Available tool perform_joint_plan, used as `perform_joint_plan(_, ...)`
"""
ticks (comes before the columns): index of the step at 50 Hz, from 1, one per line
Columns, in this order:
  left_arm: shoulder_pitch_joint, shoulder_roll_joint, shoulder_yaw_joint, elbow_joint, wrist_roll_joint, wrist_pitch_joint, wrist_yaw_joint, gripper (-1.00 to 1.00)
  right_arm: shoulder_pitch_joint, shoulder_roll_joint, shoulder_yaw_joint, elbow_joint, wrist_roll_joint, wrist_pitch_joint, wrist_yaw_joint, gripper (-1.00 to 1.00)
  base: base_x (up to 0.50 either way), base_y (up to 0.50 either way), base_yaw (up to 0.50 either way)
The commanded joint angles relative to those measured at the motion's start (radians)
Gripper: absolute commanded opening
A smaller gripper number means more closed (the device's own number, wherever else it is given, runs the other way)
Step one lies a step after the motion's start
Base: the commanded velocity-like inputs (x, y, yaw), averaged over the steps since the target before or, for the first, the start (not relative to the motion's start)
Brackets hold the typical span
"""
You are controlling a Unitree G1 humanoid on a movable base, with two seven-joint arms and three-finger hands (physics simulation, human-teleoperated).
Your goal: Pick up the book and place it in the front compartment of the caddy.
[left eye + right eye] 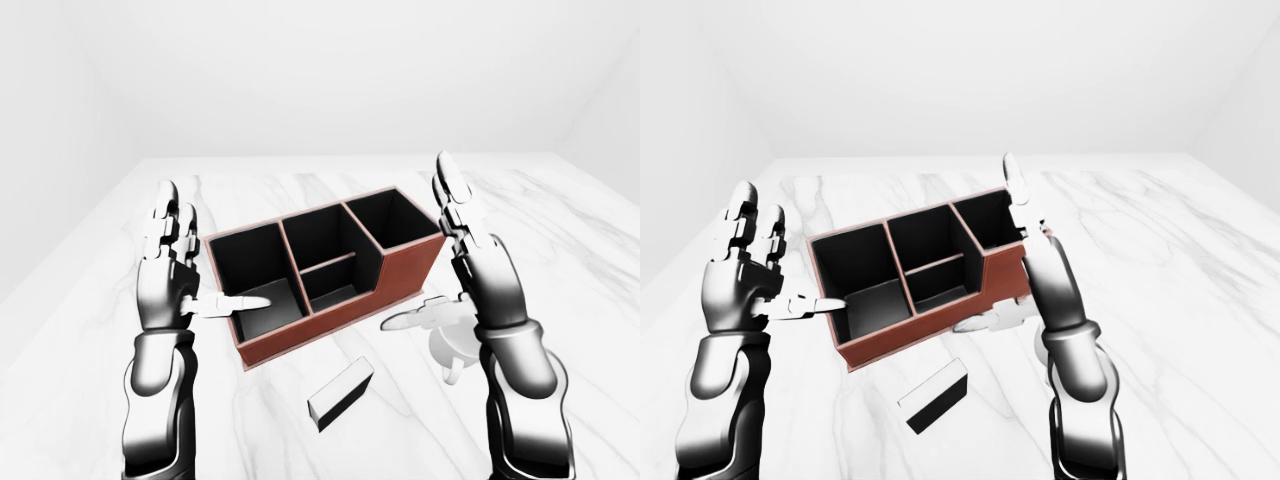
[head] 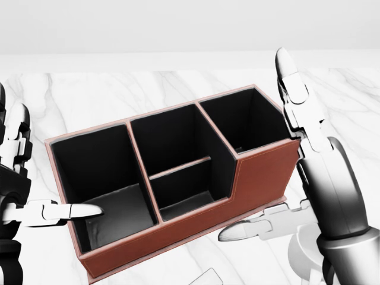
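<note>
The caddy is a brown box with black compartments, standing askew on the marble table. The book, a small dark slab with white page edges, stands on its edge below the caddy in the eye views; only its corner shows at the bottom of the head view. My left hand is open at the caddy's left end, its thumb reaching over the left compartment. My right hand is open by the caddy's right end, thumb pointing left along the low wall. Neither hand touches the book.
A white mug-like object stands on the table just behind my right hand's palm, at the caddy's lower right. White walls close the room beyond the table's far edge.
</note>
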Motion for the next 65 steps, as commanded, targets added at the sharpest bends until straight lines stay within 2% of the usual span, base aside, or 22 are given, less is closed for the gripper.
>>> perform_joint_plan(1,-0.003,0.002,0.003,0.008,0.0,0.0,0.001,1.0,0.024,0.0,0.011,-0.052,-0.069,0.0,0.08,1.0,0.0,0.0,0.0)
perform_joint_plan(23,-0.014,0.011,0.013,0.035,-0.006,0.0,0.003,1.0,0.148,0.014,0.052,-0.117,-0.207,0.0,0.206,1.0,0.0,0.0,0.0)
perform_joint_plan(49,-0.021,0.017,0.021,0.045,-0.011,0.0,0.005,1.0,0.26,0.019,0.169,-0.176,-0.314,0.0,0.229,1.0,0.0,0.0,0.0)
perform_joint_plan(65,-0.022,0.019,0.023,0.049,-0.012,0.0,0.005,1.0,0.28,0.011,0.214,-0.168,-0.37,0.0,0.218,1.0,0.0,0.0,0.0)
